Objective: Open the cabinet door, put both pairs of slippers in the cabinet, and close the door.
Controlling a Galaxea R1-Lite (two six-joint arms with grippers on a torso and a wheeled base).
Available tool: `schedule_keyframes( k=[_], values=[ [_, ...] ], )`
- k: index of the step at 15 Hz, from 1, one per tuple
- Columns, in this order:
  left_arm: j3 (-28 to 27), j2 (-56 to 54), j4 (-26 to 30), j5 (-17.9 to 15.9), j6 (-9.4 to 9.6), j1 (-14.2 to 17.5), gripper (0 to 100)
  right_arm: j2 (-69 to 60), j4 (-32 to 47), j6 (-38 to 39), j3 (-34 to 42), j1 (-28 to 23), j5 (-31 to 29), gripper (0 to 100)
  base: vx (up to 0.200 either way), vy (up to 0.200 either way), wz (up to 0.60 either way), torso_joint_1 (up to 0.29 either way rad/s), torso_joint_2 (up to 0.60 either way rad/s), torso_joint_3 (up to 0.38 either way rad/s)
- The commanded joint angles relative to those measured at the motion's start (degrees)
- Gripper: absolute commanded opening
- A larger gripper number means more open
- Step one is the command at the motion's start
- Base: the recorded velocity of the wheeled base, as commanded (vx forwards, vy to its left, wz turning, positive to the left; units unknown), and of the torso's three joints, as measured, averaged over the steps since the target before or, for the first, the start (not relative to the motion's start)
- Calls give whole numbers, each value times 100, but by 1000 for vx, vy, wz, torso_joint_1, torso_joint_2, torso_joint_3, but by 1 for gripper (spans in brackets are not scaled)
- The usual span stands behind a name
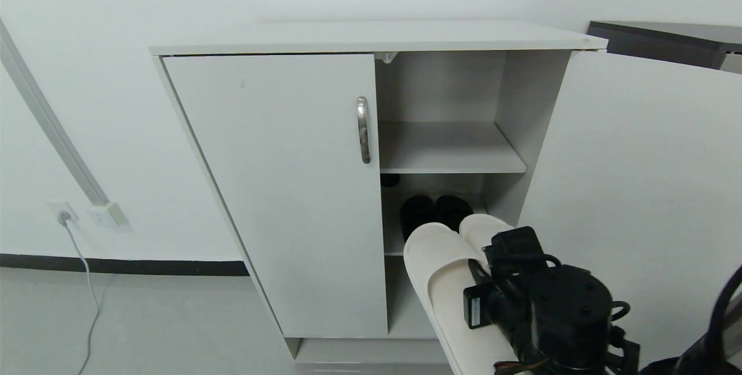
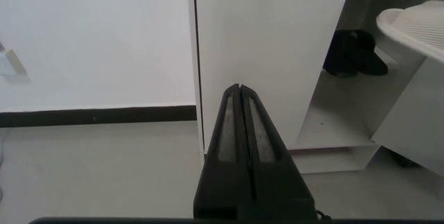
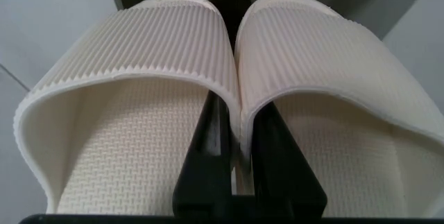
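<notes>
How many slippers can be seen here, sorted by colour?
Black slippers: 2, side by side inside the cabinet.
Cream slippers: 2, held together by the right gripper in front of the open cabinet.
Total: 4 slippers.

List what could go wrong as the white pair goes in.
1. The right pincer pinches the white slippers only at their touching inner edges; one may slip out.
2. The black slippers sit on the shelf straight ahead; the toes may shove them.
3. The closed left door sits close; its edge may catch one.
</notes>
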Motion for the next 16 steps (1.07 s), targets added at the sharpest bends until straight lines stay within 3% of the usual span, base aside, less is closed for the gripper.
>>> schedule_keyframes(
  k=[1, 3, 6, 8, 9, 11, 16],
  values=[
    [0, 6, 0, 0, -4, 1, 0, 612, 161, 27, -443, 18, -227, 0, 0, 0, 0, 0, 0, 0],
    [0, -2, 0, 0, -4, 1, 0, 577, 627, 274, -706, 45, -376, 0, 0, 0, 0, 0, 0, 0],
    [0, 6, 0, 0, -4, 1, 0, 375, 2297, 968, -1462, 168, -719, 0, 0, 0, 0, 0, 0, 0],
    [0, 6, 0, 0, -4, 1, 0, 85, 3562, 1258, -1902, 212, -719, 0, 0, 0, 0, 0, 0, 0],
    [0, 6, 0, 0, -4, 1, 0, -205, 4678, 1609, -2438, 247, -728, 0, 0, 0, 0, 0, 0, 0],
    [0, -2, 0, 0, -4, 1, 0, -548, 5803, 1900, -3176, 238, -965, 0, 0, 0, 0, 0, 0, 0],
    [0, 6, 0, -8, -4, 1, 0, -1005, 5698, 1188, -3616, 229, -1088, 0, 0, 0, 0, 0, 0, 0]
  ],
)
